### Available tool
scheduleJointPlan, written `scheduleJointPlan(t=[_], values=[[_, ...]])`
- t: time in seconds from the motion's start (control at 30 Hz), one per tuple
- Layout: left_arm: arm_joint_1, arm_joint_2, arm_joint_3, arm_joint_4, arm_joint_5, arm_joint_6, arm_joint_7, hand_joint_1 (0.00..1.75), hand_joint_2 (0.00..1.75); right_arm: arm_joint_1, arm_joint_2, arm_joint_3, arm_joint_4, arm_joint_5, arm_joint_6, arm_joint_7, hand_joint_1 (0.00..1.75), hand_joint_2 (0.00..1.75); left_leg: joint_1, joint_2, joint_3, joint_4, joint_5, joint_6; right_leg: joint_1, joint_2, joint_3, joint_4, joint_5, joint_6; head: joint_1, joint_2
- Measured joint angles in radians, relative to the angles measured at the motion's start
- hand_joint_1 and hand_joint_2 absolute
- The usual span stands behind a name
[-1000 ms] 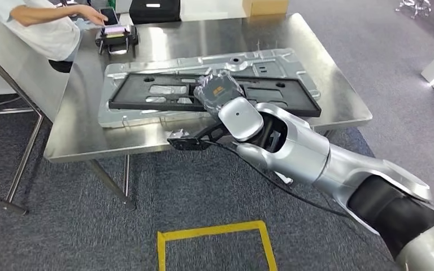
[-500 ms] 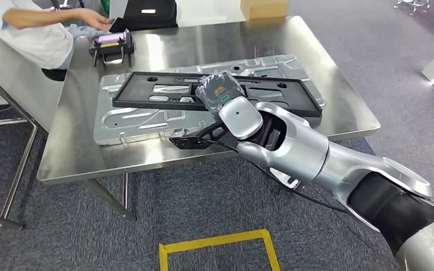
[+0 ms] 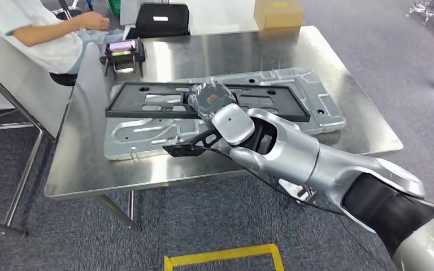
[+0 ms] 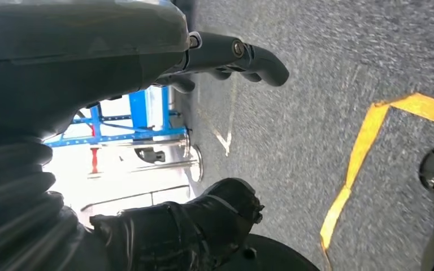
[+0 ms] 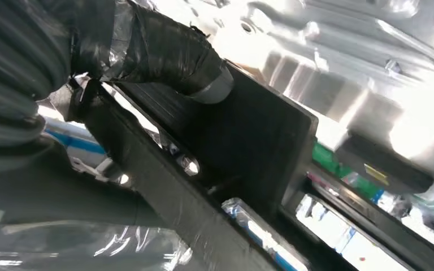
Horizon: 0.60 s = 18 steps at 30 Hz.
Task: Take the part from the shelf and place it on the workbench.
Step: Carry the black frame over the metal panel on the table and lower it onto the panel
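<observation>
On the steel workbench (image 3: 85, 164), black part (image 3: 147, 100) gripped by right robot hand (image 3: 211, 97); left robot hand (image 4: 226, 59) empty, fingers apart.

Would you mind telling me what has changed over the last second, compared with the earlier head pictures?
The whole head view has shifted, so the camera moved, not the table. The person's hand has drawn back from the small device it was reaching over. The right hand still holds the black part over the silver panel, but further to the left.
</observation>
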<state>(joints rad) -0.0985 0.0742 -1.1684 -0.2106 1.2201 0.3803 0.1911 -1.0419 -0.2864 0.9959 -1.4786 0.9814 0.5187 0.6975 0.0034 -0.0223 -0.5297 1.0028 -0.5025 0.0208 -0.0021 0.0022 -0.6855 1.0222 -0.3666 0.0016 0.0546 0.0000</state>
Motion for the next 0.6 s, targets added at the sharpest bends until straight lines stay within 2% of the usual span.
scheduleJointPlan(t=[0.1,0.13,0.17,0.23,0.27,0.3,0.33,0.4,0.43,0.47,0.5,0.53,0.6], values=[[-0.003,0.002,0.000,0.000,0.000,0.000,0.002,0.00,1.75,-0.003,0.004,0.004,0.005,-0.004,-0.001,0.001,1.75,1.75,-0.001,0.002,0.002,0.017,-0.012,-0.015,-0.003,0.002,0.018,-0.007,-0.011,-0.014,0.001,0.000],[-0.003,0.002,0.000,0.000,0.000,0.000,0.002,0.00,1.75,-0.006,0.005,0.004,0.006,-0.004,-0.001,0.001,1.75,1.75,0.000,0.004,-0.011,0.046,-0.021,-0.020,-0.006,0.002,0.026,-0.010,-0.015,-0.019,0.000,0.000],[-0.003,0.003,0.000,0.000,0.000,-0.001,0.002,0.00,1.75,-0.008,0.006,0.005,0.009,-0.004,-0.003,0.002,1.75,1.75,0.002,0.007,-0.038,0.093,-0.036,-0.025,-0.008,0.002,0.034,-0.012,-0.020,-0.023,-0.001,0.000],[-0.004,0.002,0.000,0.000,0.000,-0.001,0.001,0.00,1.75,-0.007,0.008,0.008,0.014,-0.007,-0.006,0.001,1.75,1.75,0.005,0.010,-0.115,0.215,-0.079,-0.034,-0.008,0.003,0.045,-0.012,-0.032,-0.026,-0.003,0.000],[-0.005,0.002,0.000,0.000,0.000,-0.002,0.001,0.00,1.75,-0.005,0.009,0.011,0.017,-0.008,-0.008,0.001,1.75,1.75,0.006,0.011,-0.151,0.258,-0.093,-0.037,-0.008,0.004,0.053,-0.012,-0.039,-0.026,-0.003,0.000],[-0.005,0.002,0.000,0.000,0.000,-0.002,0.000,0.00,1.75,-0.002,0.010,0.014,0.020,-0.010,-0.010,0.000,1.75,1.75,0.006,0.012,-0.173,0.273,-0.091,-0.038,-0.008,0.004,0.063,-0.011,-0.047,-0.026,-0.003,0.000],[-0.004,0.002,0.000,0.000,0.000,-0.002,-0.001,0.00,1.75,0.000,0.011,0.018,0.024,-0.011,-0.012,0.000,1.75,1.75,0.007,0.013,-0.179,0.253,-0.065,-0.038,-0.008,0.005,0.074,-0.011,-0.056,-0.025,-0.003,0.000],[-0.001,0.002,0.000,0.000,0.000,-0.002,-0.001,0.00,1.75,0.001,0.014,0.022,0.031,-0.012,-0.017,0.000,1.75,1.75,0.006,0.015,-0.154,0.131,0.036,-0.033,-0.008,0.006,0.099,-0.010,-0.076,-0.021,-0.003,0.000],[0.001,0.003,0.000,0.000,0.000,-0.001,-0.002,0.00,1.75,0.000,0.015,0.023,0.035,-0.014,-0.020,0.000,1.75,1.75,0.004,0.015,-0.139,0.073,0.071,-0.029,-0.007,0.007,0.109,-0.009,-0.084,-0.017,-0.003,0.000],[0.002,0.003,0.000,0.000,0.000,-0.001,-0.002,0.00,1.75,-0.002,0.017,0.024,0.038,-0.016,-0.025,0.001,1.75,1.75,0.001,0.016,-0.126,0.030,0.092,-0.024,-0.007,0.008,0.114,-0.009,-0.091,-0.012,-0.003,0.000],[0.001,0.004,0.000,0.000,0.000,-0.001,-0.003,0.00,1.75,-0.004,0.018,0.024,0.042,-0.019,-0.029,0.000,1.75,1.75,-0.003,0.016,-0.120,0.008,0.097,-0.018,-0.006,0.009,0.117,-0.008,-0.095,-0.007,-0.002,0.000],[0.000,0.005,0.000,0.000,0.000,-0.001,-0.003,0.00,1.75,-0.005,0.020,0.025,0.045,-0.023,-0.033,0.000,1.75,1.75,-0.006,0.016,-0.114,0.003,0.089,-0.011,-0.005,0.009,0.120,-0.008,-0.098,-0.002,-0.002,0.000],[-0.001,0.005,0.000,0.000,0.000,-0.001,-0.002,0.00,1.75,-0.006,0.024,0.027,0.052,-0.027,-0.044,0.000,1.75,1.75,-0.004,0.016,-0.096,-0.010,0.091,0.003,-0.005,0.008,0.124,0.003,-0.104,0.006,0.000,0.000]])
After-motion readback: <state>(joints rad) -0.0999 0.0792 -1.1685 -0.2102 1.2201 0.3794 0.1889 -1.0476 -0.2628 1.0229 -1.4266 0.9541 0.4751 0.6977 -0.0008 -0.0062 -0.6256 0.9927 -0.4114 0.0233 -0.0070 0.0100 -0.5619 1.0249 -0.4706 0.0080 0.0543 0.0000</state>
